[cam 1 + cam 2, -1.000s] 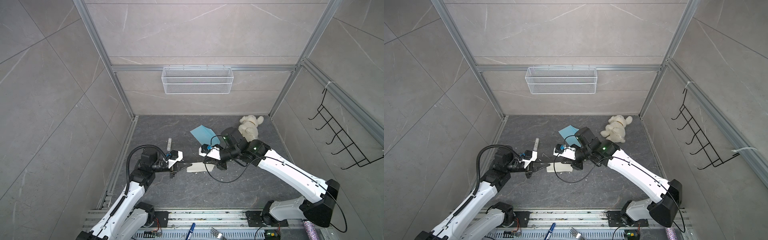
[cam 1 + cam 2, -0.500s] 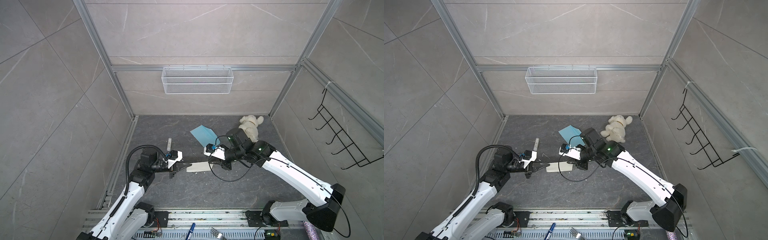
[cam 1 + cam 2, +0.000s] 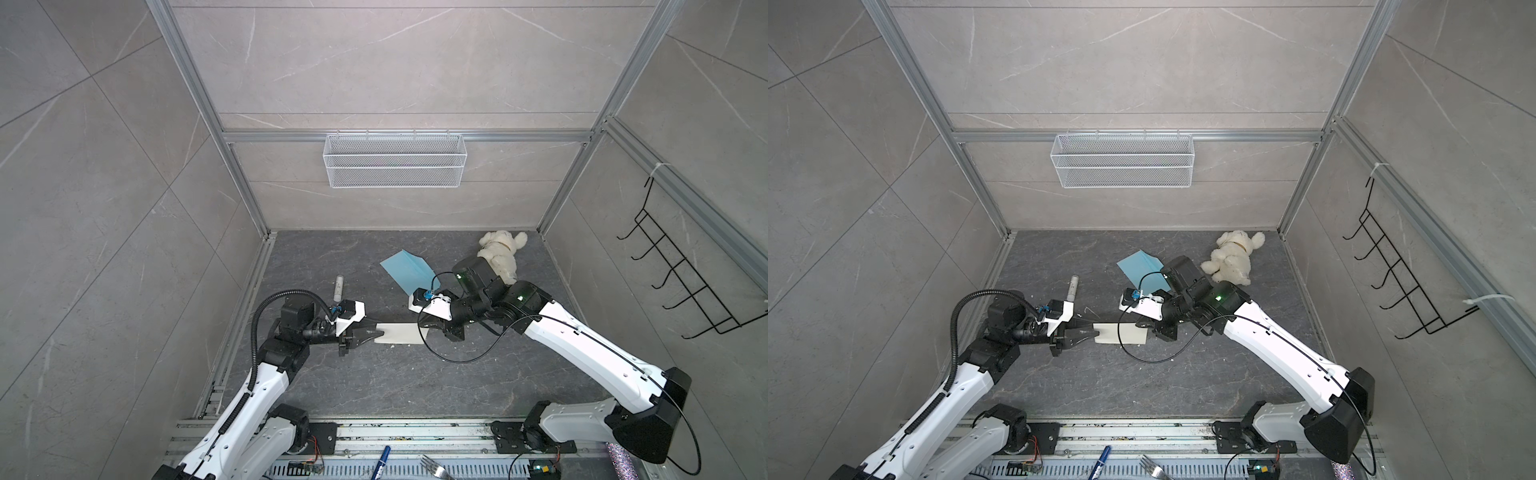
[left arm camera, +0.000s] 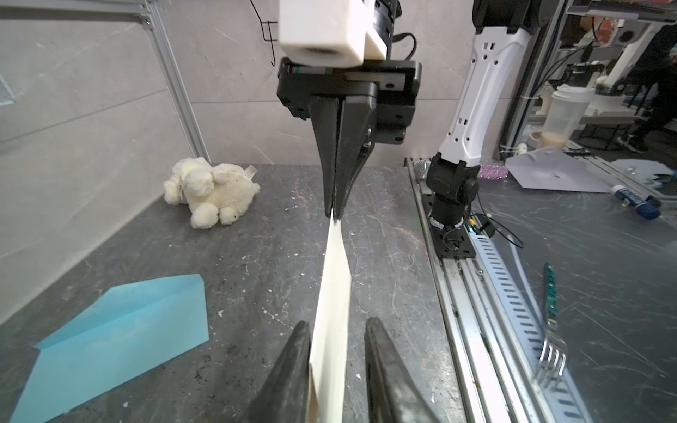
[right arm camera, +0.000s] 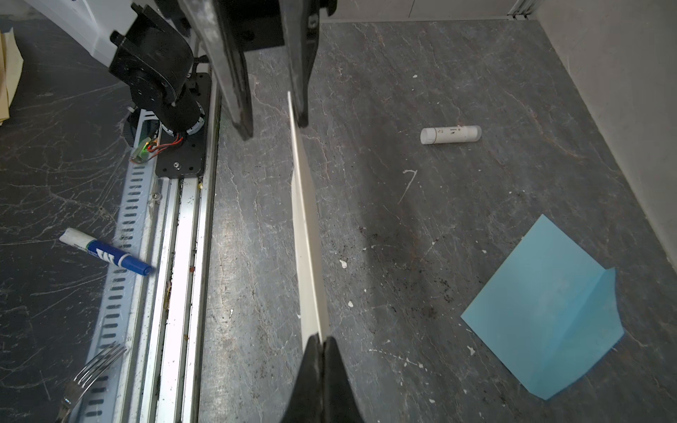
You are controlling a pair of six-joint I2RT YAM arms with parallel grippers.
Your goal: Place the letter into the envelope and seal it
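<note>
The letter [image 3: 399, 333] [image 3: 1121, 333], a folded cream sheet, hangs edge-on above the dark floor between both grippers. My right gripper [image 3: 429, 328] [image 5: 322, 340] is shut on its right end. My left gripper [image 3: 376, 332] [image 4: 339, 324] stands open round the other end, and the sheet [image 4: 331, 293] leans against one finger with a gap to the other. The light blue envelope [image 3: 405, 270] [image 4: 117, 333] [image 5: 549, 315] lies flat on the floor behind the grippers with its flap open, and nothing touches it.
A white plush toy [image 3: 500, 253] lies at the back right behind my right arm. A white tube [image 3: 339, 289] lies back left of my left gripper. A blue marker [image 3: 384, 455] and a fork [image 3: 432, 471] rest on the front rail. A wire basket [image 3: 395, 166] hangs on the back wall.
My left gripper's jaws have parted from the letter's end, which they were pinching before. My right gripper has shifted a little to the right and tightened on the sheet.
</note>
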